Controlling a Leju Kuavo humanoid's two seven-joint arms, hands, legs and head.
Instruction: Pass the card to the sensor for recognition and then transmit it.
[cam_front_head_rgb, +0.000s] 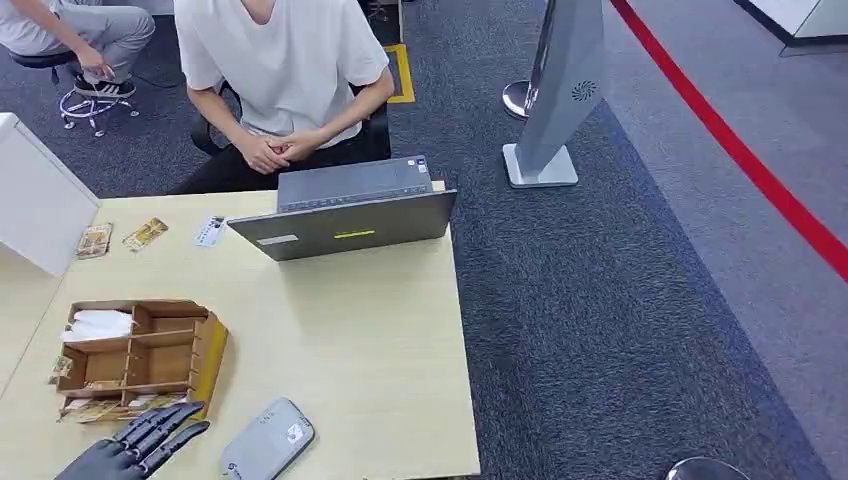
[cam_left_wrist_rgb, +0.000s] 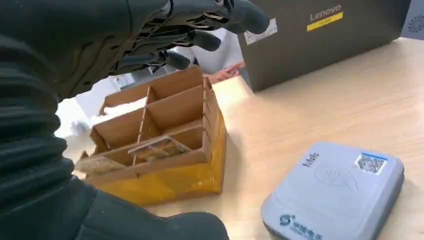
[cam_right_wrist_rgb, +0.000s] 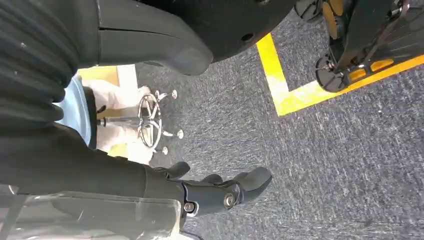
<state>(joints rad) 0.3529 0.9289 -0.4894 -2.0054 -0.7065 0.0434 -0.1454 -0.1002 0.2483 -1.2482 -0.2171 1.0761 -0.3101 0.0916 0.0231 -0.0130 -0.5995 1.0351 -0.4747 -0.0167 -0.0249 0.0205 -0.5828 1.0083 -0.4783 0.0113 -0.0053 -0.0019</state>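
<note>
Hovering at the near left corner of the table (cam_front_head_rgb: 380, 340), the left hand (cam_front_head_rgb: 135, 447) holds nothing, its fingers (cam_front_head_rgb: 165, 425) stretched out and apart, just short of the cardboard organizer (cam_front_head_rgb: 140, 355). Cards (cam_front_head_rgb: 95, 408) lie in the organizer's near compartments, and more loose cards (cam_front_head_rgb: 145, 234) sit at the far left. Just right of the hand lies the grey card sensor (cam_front_head_rgb: 268, 441). Farther back, a Lenovo laptop (cam_front_head_rgb: 345, 215) stands open before a seated person (cam_front_head_rgb: 280, 80). The right hand (cam_right_wrist_rgb: 220, 192) hangs over the carpet, fingers loosely curled, empty.
</note>
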